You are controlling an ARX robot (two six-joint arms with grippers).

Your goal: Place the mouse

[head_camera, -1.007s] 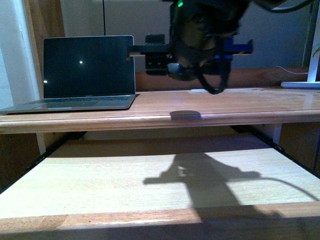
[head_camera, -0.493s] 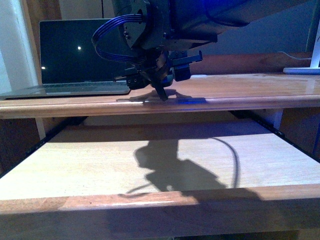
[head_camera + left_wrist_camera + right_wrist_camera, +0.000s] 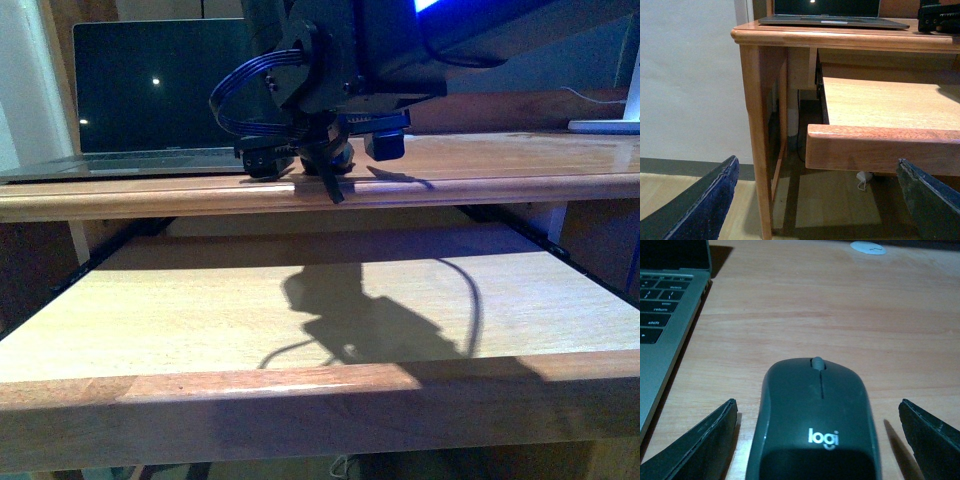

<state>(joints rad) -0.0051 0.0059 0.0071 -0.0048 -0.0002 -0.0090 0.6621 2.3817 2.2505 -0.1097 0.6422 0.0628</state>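
The mouse point(image 3: 815, 420) lies flat on the worktop point(image 3: 840, 305), just beside the laptop point(image 3: 665, 315). It is on the side of the keyboard where the return and shift keys are. Its wheel points away from the right wrist camera. A strip of bare wood separates it from the laptop's edge.

The right jaws are spread wide, one on each side of the mouse. Wood shows between each of them and the mouse, so they grip nothing. In the front view the right arm point(image 3: 400, 40) hangs low over the worktop, to the right of the laptop. It hides part of the mouse from that camera.

The left jaws are also apart and empty. They are held low and well away from the laptop, off the corner of the desk and facing the pull-out shelf point(image 3: 880, 100).

By the look of it, the set-down is done and the step in hand is the release. The mouse seems to rest under its own weight and in a sensible spot next to the laptop.

The next move probably calls for the right arm to back off cleanly. It would lift or draw straight away with the jaws kept wide, so that neither one clips the mouse and slides it. It would also need to keep clear of the laptop's edge and screen. The left arm has no evident part to play.
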